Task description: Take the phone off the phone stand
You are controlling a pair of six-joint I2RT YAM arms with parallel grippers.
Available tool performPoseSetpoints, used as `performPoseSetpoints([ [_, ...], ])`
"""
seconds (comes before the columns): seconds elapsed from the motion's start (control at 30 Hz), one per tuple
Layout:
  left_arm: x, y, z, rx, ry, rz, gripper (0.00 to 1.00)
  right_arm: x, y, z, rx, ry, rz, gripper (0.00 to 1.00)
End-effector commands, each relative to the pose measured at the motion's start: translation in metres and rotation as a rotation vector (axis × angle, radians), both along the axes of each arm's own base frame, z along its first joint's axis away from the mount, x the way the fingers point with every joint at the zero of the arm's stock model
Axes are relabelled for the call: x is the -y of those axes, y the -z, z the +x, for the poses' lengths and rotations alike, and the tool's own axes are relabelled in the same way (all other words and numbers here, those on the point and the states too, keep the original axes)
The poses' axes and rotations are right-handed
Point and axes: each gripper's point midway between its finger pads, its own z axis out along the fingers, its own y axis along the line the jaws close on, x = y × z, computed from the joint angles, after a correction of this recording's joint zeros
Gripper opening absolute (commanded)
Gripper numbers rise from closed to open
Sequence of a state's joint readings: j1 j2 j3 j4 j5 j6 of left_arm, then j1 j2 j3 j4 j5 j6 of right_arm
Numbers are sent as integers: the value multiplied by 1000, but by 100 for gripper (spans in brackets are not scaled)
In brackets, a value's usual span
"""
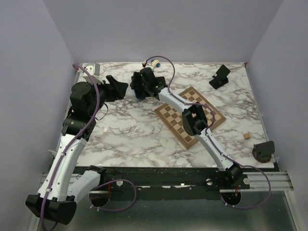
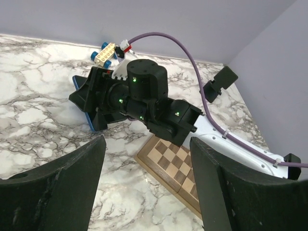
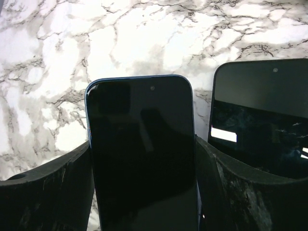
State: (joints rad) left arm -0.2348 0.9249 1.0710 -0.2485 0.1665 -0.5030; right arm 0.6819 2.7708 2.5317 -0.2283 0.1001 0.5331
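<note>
Between right jaws: glossy blue-rimmed phone (image 3: pixel 144 159), rounded corners, over veined marble (image 3: pixel 120 38).

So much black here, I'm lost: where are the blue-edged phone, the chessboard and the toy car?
blue-edged phone (image 3: pixel 144 159), right wrist view, middle of dark screen
chessboard (image 1: pixel 172 122), top external view, bare left squares
toy car (image 2: pixel 105 54), left wrist view, cream body

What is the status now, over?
Left fingers open, empty. Right fingers shut on blue-edged phone. Second phone close beside it.
</note>
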Motion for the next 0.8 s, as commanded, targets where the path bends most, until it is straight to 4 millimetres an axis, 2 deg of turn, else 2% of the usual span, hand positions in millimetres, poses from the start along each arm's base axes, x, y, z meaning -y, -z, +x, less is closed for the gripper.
performPoseSetpoints([
  [0.0, 1, -4, -1, 15, 12, -14, 79, -3, 11, 15, 53, 65, 19, 14],
  [0.2, 2, -4, -1, 10, 20, -24, 79, 1, 27, 21, 55, 116, 30, 14],
  [0.47, 2, -4, -1, 8, 24, -31, 79, 5, 26, 31, 85, 193, 60, 15],
  [0.77, 3, -3, 0, 1, 35, -45, 79, 5, 33, 28, 83, 202, 36, 43],
])
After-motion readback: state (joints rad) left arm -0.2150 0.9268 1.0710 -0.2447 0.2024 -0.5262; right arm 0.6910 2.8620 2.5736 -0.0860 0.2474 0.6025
